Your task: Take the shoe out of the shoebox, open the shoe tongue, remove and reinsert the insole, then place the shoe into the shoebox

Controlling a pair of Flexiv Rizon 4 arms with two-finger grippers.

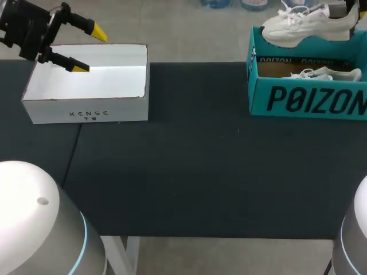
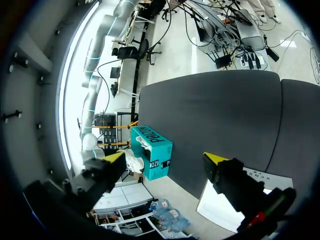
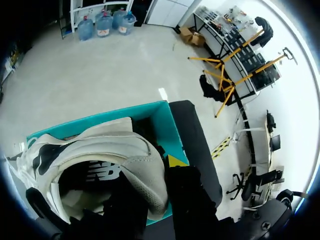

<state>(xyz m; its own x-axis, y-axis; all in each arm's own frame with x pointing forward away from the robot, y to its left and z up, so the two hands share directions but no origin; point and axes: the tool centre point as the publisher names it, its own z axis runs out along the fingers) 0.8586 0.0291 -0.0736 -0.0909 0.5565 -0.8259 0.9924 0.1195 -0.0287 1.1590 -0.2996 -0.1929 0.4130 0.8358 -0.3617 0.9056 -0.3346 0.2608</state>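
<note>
While the right hand [image 3: 152,172] hangs over the far right corner of the dark grey surface [image 1: 200,160], it pinches a white sneaker [image 1: 304,26] with soft cloth sides, a thick chunky sole and thin laces. One black finger goes down inside the shoe's opening. The other finger, with its yellow tip, presses on the outside, so the hand is closed tight on the shoe's side wall. The white sneaker is held up in the air over the open teal cardboard shoebox [image 1: 309,100], a stiff box with straight walls. A second white shoe [image 1: 324,73] lies inside it. At the far left stands a smooth white cardboard box [image 1: 86,106] with its top open. The left hand [image 1: 90,50] hangs over its far left corner, fingers spread wide apart with nothing between them.
</note>
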